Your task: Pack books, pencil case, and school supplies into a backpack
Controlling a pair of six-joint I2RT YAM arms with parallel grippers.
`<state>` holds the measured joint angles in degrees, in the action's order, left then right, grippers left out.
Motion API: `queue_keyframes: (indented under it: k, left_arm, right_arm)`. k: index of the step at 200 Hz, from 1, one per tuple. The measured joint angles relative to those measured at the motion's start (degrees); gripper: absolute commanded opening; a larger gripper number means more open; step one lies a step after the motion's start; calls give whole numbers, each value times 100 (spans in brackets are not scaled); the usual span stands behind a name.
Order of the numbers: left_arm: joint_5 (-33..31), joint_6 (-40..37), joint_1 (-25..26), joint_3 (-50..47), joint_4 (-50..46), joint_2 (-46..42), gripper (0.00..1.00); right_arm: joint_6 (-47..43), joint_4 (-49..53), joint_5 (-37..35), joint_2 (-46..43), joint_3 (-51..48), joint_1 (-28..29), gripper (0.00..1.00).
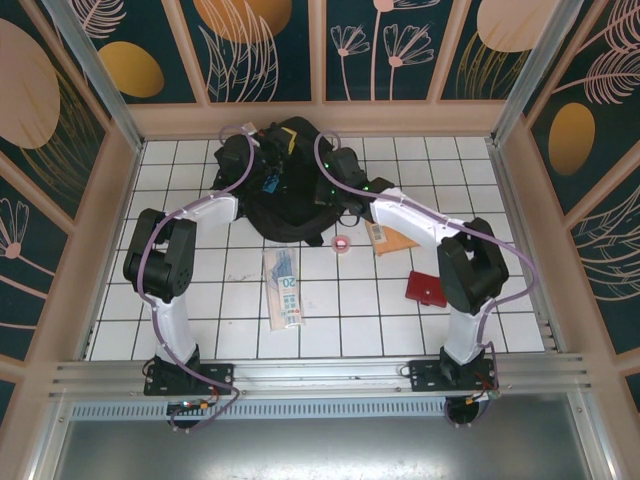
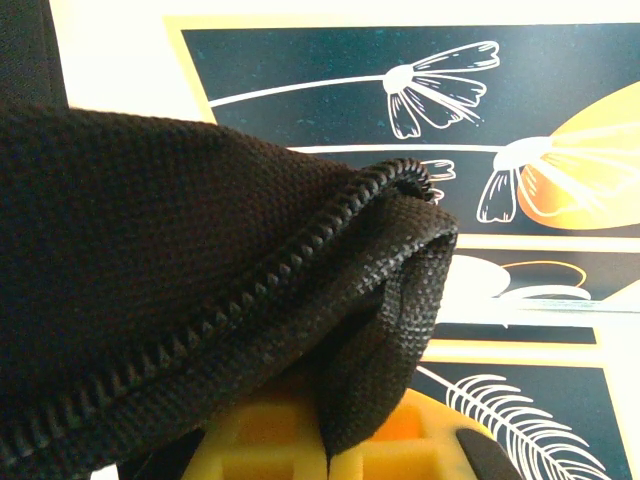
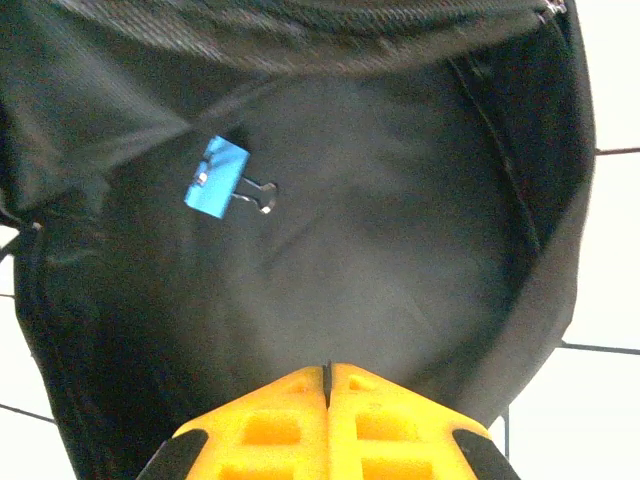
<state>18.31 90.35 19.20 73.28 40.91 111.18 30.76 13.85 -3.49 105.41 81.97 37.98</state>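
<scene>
Starting at the near side of the white-tiled tabletop (image 1: pixel 200 320), the pencil case (image 1: pixel 283 288) lies flat between the two arms, long side running away from the bases, its "20" showing. Off to the right, close by the right arm's elbow, sits the dark red book (image 1: pixel 427 288), flat on the tiles and well apart from the case. A step farther out there's the pink-red disc (image 1: pixel 342 243), on its own on a tile, and just beside it to the right the orange-brown book (image 1: pixel 385 235), partly tucked under the right forearm. Farther back comes the backpack (image 1: pixel 285 190), a black heap near the rear wall with both arms reaching into it. Inside, the blue binder clip (image 3: pixel 215 178) rests on the dark lining, and from above it shows as a blue speck in the mouth of the bag. The left gripper (image 2: pixel 328 460) has its yellow jaws pinched on a fold of the backpack's rim, the zip (image 2: pixel 250 300) running across the raised fabric. The right gripper (image 3: pixel 328 372) hangs over the open interior, jaws pressed together with nothing between them.
</scene>
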Motion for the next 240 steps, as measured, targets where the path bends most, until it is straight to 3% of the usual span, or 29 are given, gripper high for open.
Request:
queue_keyframes:
  k: [15,46,93,141,207,240]
  left_arm:
    - [39,0,-2,0,-2,0,0]
    - [70,-2,-2,0,-15,-2,0]
    - [74,-26,-22,0,-48,-13,0]
    - [76,-24,-90,-61,-46,-57,0]
    - [74,-20,-90,-76,-66,-131,0]
    - [76,-2,-90,-76,-66,-131,0]
  right_arm:
    - [-57,11,-9,-282,-372,0,17]
    - [-221,518,11,-901,-922,-7,23]
    - [-452,1058,302,-555,-1088,-199,32]
    - [-706,1526,575,426,-804,-339,34]
    - [-1023,1908,595,874,-372,-319,34]
    - [-1204,2135,44,1034,-131,-61,32]
